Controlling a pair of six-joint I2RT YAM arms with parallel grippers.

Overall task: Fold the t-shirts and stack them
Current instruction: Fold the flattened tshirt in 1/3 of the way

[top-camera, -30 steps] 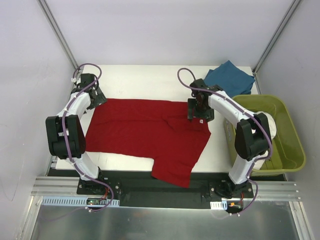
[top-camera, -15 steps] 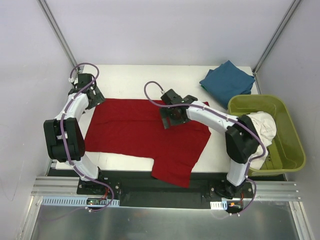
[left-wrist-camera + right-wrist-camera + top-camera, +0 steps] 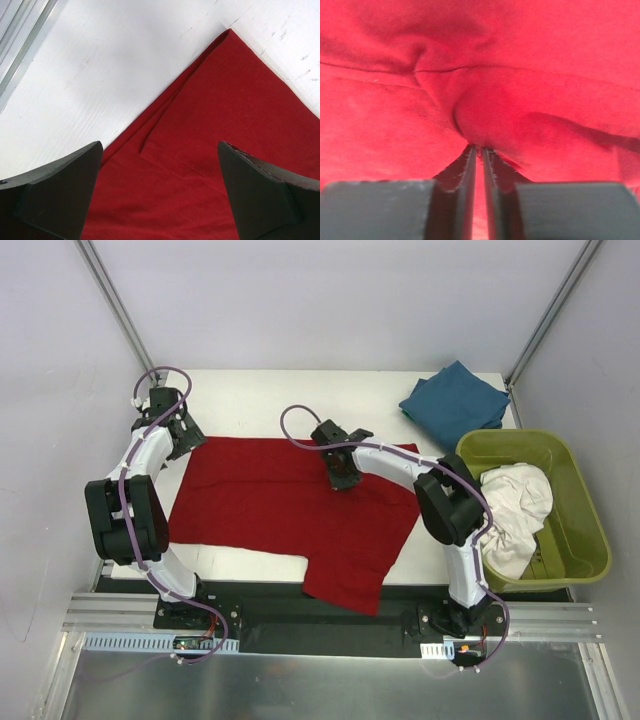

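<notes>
A deep red t-shirt [image 3: 270,500] lies spread flat across the table, one part hanging over the near edge. My right gripper [image 3: 342,478] is down on its upper middle, shut on a pinched fold of the red cloth [image 3: 485,125]. My left gripper [image 3: 178,430] hovers open over the shirt's far left corner [image 3: 220,45], its fingers [image 3: 60,190] wide apart with red cloth between them. A folded teal-blue t-shirt [image 3: 455,398] rests at the far right corner. A crumpled white t-shirt [image 3: 515,510] sits in the tub.
An olive-green plastic tub [image 3: 580,540] stands at the table's right edge. Bare white table [image 3: 270,400] lies behind the red shirt. Grey walls and metal frame posts [image 3: 115,300] enclose the table on three sides.
My right gripper swept left from the red shirt's right side to its upper middle and closed on the cloth. The left gripper shifted slightly toward the far left corner.
</notes>
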